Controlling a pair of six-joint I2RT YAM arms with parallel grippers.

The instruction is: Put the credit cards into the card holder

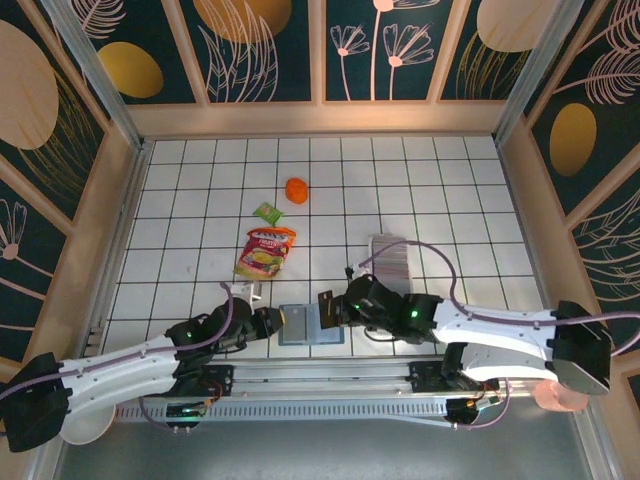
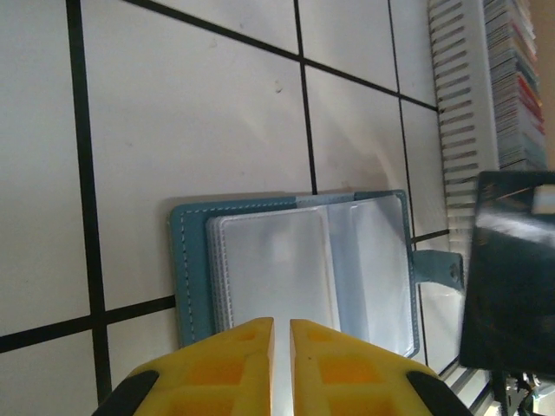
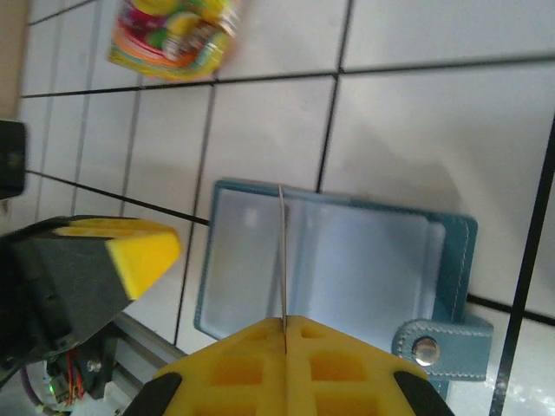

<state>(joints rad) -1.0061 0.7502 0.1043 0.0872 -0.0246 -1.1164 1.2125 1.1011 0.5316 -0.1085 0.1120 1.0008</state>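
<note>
The blue card holder (image 1: 303, 326) lies open on the tabletop (image 1: 400, 180). The right claw (image 3: 284, 322) pinches a thin credit card (image 3: 282, 251) over it. The left claw (image 2: 282, 334) is nearly closed at its edge.

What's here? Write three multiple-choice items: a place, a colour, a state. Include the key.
1. The snack pouch lies: A beyond the card holder; B on it; C at the near edge.
2. The card holder's cover: A red; B teal-blue; C black.
3. The right gripper: A wide open; B shut on a thin card; C shut on the pouch.
Key: 1 A, it sits farther up the table; 2 B, teal edging shows; 3 B, a card's edge stands between closed fingers.
</note>
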